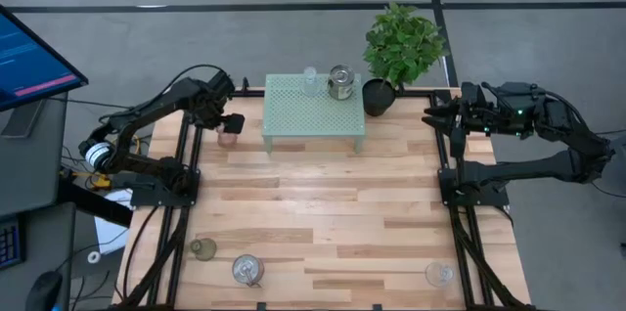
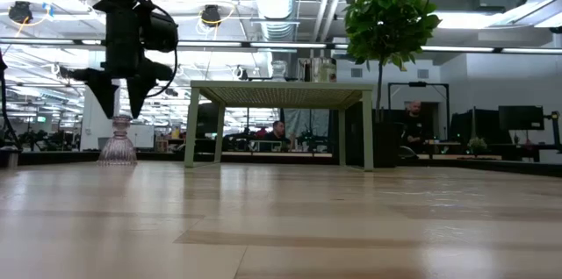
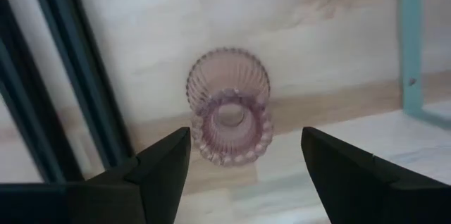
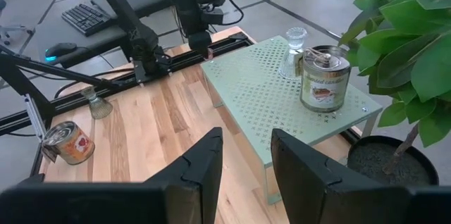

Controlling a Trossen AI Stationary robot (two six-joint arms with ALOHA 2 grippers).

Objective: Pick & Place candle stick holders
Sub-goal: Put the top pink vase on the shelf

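A pinkish glass holder (image 1: 229,137) stands upright on its base on the table, left of the mint-green stand (image 1: 313,115). My left gripper (image 2: 123,103) hangs open just above it, fingers pointing down and touching nothing; the wrist view looks down on the holder (image 3: 229,108) between the open fingers. A clear glass holder (image 1: 311,81) and a silvery jar (image 1: 340,83) stand on the stand. A greenish holder (image 1: 203,249), a silvery jar (image 1: 247,270) and a clear holder (image 1: 439,274) are near the table's near edge. My right gripper (image 1: 435,115) waits open at the far right.
A black plant pot (image 1: 379,96) with a leafy plant (image 1: 403,42) stands right of the stand. Black frame rails (image 1: 181,203) run along the table's left and right sides. The middle of the wooden table (image 1: 323,213) is bare. People sit in the room behind (image 2: 277,134).
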